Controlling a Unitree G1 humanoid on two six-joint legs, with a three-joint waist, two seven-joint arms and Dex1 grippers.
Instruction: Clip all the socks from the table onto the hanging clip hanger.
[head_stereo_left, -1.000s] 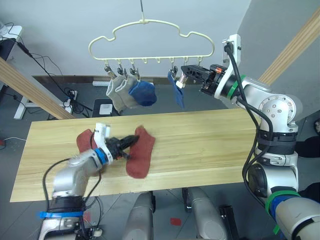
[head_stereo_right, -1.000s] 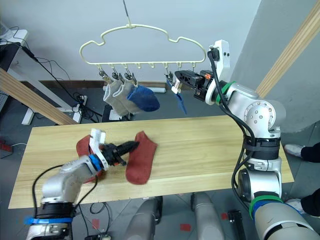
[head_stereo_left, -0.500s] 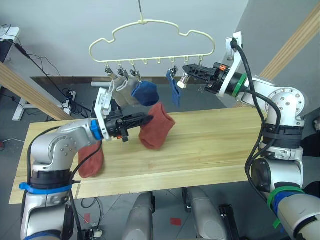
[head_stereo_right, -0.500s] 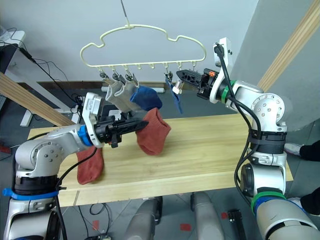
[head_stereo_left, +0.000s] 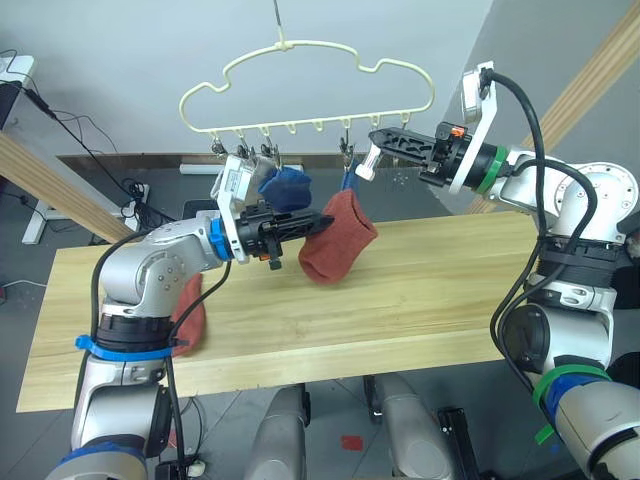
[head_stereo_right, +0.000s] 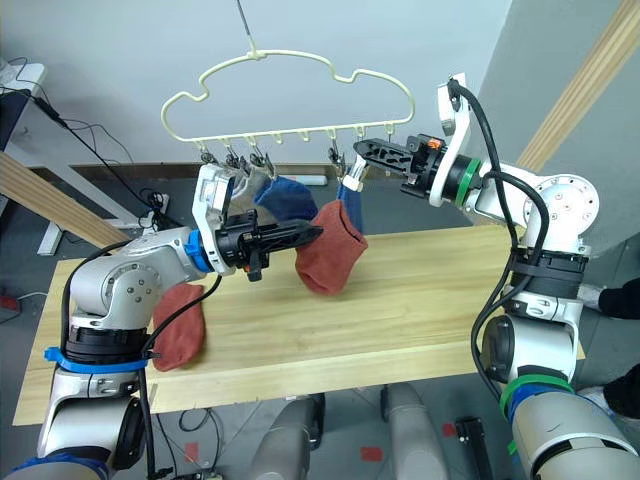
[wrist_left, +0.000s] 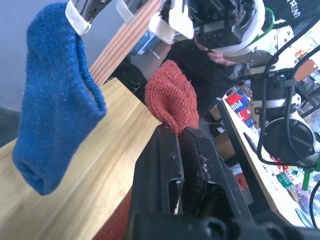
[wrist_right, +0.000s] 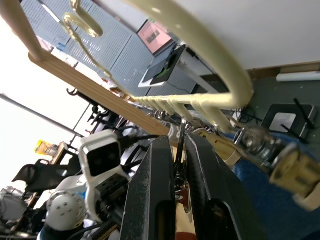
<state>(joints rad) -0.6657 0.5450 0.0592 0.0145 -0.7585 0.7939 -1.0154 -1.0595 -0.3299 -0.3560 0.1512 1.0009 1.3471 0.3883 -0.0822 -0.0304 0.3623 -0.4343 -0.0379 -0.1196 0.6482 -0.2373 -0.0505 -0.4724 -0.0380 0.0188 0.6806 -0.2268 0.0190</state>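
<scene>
Left tool (head_stereo_left: 300, 224): clamped on red sock (head_stereo_left: 338, 237), held above tabletop (head_stereo_left: 420, 290).
Right tool (head_stereo_left: 376, 138): pinching a clip (wrist_right: 181, 188) on hanger (head_stereo_left: 300, 80).
Second red sock (head_stereo_left: 187, 322): lying on tabletop.

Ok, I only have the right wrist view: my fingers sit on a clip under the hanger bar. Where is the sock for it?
Observer: The left gripper holds a rust-red sock in the air, just below the right gripper and slightly to its left.
Operator: Anything lying on the table?
Observer: A second rust-red sock lies near the left end of the table, partly behind the left arm.
Operator: What hangs next to my clip?
Observer: A blue sock hangs right beside the clip you are pinching; a second blue sock hangs further left.
</scene>
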